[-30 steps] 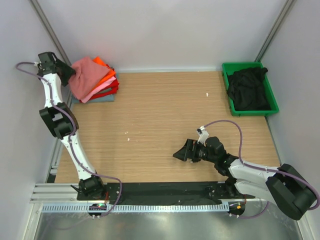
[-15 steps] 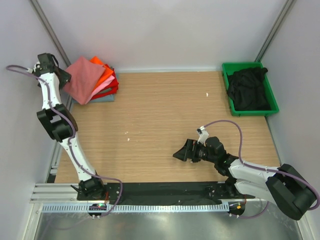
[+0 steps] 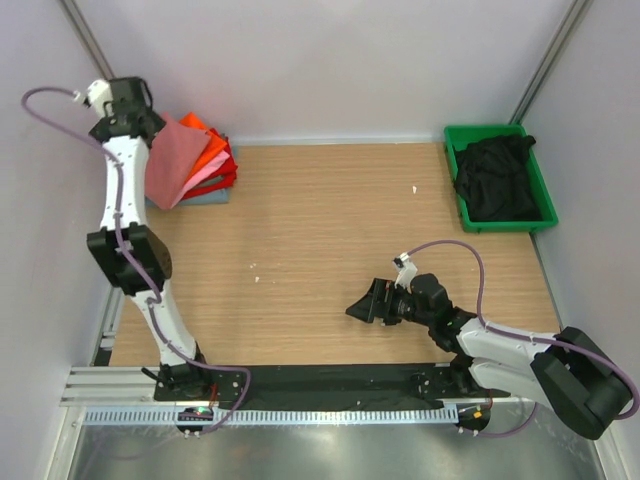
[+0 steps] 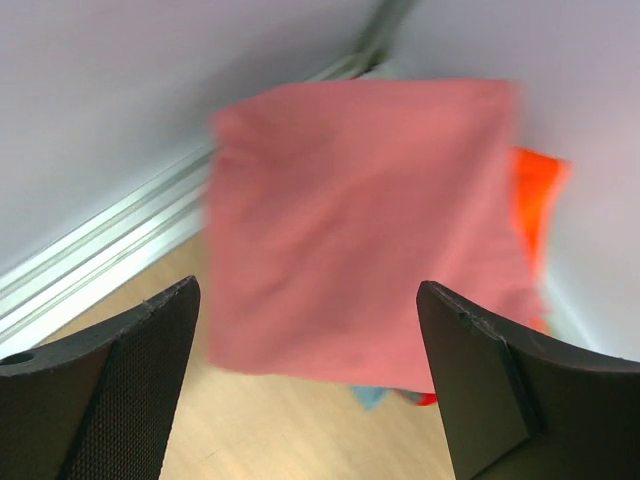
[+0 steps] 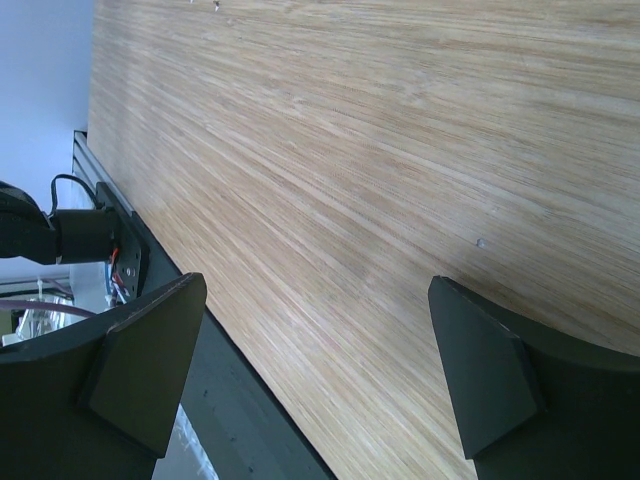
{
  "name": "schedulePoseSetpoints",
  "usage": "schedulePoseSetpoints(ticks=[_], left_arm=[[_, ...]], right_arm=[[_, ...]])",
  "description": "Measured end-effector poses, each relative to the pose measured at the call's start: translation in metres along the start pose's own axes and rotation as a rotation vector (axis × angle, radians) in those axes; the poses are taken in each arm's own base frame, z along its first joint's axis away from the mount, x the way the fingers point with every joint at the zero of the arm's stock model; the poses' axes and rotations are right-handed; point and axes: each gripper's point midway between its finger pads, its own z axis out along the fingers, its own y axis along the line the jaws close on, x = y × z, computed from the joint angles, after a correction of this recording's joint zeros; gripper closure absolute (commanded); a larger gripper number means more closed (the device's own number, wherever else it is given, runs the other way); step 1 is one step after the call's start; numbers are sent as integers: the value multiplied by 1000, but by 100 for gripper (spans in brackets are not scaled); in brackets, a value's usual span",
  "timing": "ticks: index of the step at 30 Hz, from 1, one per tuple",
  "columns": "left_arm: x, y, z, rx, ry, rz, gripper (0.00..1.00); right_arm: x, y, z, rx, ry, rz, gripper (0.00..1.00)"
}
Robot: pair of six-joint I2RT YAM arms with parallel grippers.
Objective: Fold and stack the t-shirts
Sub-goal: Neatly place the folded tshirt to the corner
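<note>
While the left gripper (image 4: pixel 307 290) hangs open by the corner walls (image 3: pixel 300 60), the salmon t-shirt (image 3: pixel 170 160) tops the stack (image 3: pixel 212 152) below. Right gripper (image 3: pixel 362 305) spread, empty, over the table (image 3: pixel 330 220); black t-shirt (image 3: pixel 495 175) fills the green bin (image 3: pixel 546 196).

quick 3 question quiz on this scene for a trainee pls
1. True or false: the black shirt lies in the bin.
2. Which colour tops the stack? A orange, B salmon, C grey-blue.
3. Fill in: the left claw and right claw are both ____.
Key: 1 true; 2 B, the salmon shirt; 3 open.
</note>
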Motion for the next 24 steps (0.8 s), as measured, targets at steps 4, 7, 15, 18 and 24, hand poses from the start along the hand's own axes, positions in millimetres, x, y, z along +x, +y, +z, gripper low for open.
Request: schedulePoseSetpoints(ticks=[4,7,15,18,24], left_arm=[[-12,-94,-15,160,-110,75,0],[0,-130,-7,217,-139,125,0],[55,-117,70,111,-106,356,2],[73,-112,92,82,-93,430,3],[79,-119,105,71,-135,531,6]], right_arm=[[0,0,0,1,0,0,0],[0,0,0,1,0,0,0],[1,0,1,-2,3,2,0],[1,0,1,-4,4,1,0],[0,0,2,-6,5,3,0]])
